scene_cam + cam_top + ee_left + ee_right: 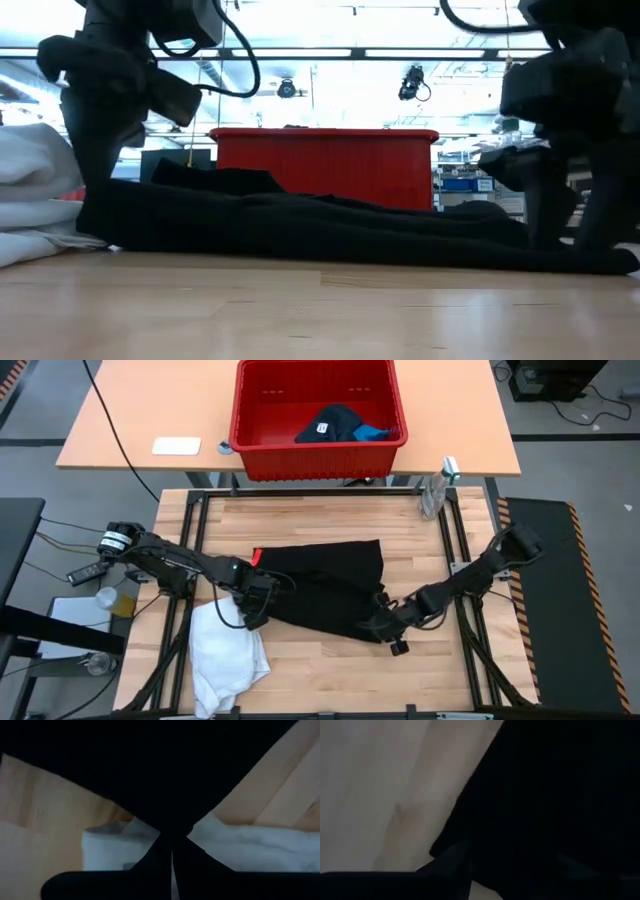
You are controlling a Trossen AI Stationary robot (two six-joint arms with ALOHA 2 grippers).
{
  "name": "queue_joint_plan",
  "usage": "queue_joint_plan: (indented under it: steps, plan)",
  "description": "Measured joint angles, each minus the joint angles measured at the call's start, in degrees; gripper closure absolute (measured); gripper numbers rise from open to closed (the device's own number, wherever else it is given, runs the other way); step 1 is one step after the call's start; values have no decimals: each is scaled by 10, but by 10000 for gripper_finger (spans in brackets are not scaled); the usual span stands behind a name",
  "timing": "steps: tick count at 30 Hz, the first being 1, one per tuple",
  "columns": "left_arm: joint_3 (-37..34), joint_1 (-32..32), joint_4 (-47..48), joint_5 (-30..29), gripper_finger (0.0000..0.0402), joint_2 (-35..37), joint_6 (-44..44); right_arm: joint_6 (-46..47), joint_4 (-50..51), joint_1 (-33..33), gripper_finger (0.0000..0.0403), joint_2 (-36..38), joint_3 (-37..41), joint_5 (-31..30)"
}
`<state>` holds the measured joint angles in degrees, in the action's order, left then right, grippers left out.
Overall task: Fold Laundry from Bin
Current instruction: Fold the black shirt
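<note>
A black garment (325,588) lies spread on the wooden table, also visible in the low view (330,230). My left gripper (258,607) is shut on its near left corner. My right gripper (384,624) stands open low over its near right corner, with black cloth (550,795) under the fingers. A white garment (228,658) lies folded at the near left, beside the left gripper. The red bin (318,415) stands on the far table, holding a dark navy garment with a white tag (328,424) and a small bright blue one (372,432). My left gripper pinches the black garment's near left corner (172,827) between its two fingers, coming from above and pointing down. The cloth spreads out from the fingertips in a taut V. The rest of the garment lies on the table. My right gripper may or may not touch the black cloth; I cannot tell.
A clear spray bottle (436,488) stands at the table's far right corner. A white card (176,446) lies on the far table left of the bin. Bare wood (330,675) stretches along the near edge.
</note>
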<state>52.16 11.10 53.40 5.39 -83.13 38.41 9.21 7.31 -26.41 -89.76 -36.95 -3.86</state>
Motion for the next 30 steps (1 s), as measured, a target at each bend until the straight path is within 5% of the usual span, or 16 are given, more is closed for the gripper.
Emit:
queue_joint_plan:
  steps: [10,17,22,30]
  plan:
    - [0,25,11,-26,395,0,-33,8,169,10,279,64,0,-31]
    - [0,33,-124,-27,382,0,29,19,201,29,283,138,1,6]
    - [0,52,-127,-23,325,0,35,64,264,29,283,201,1,11]
    - [7,56,37,44,216,22,21,105,265,29,283,264,1,40]
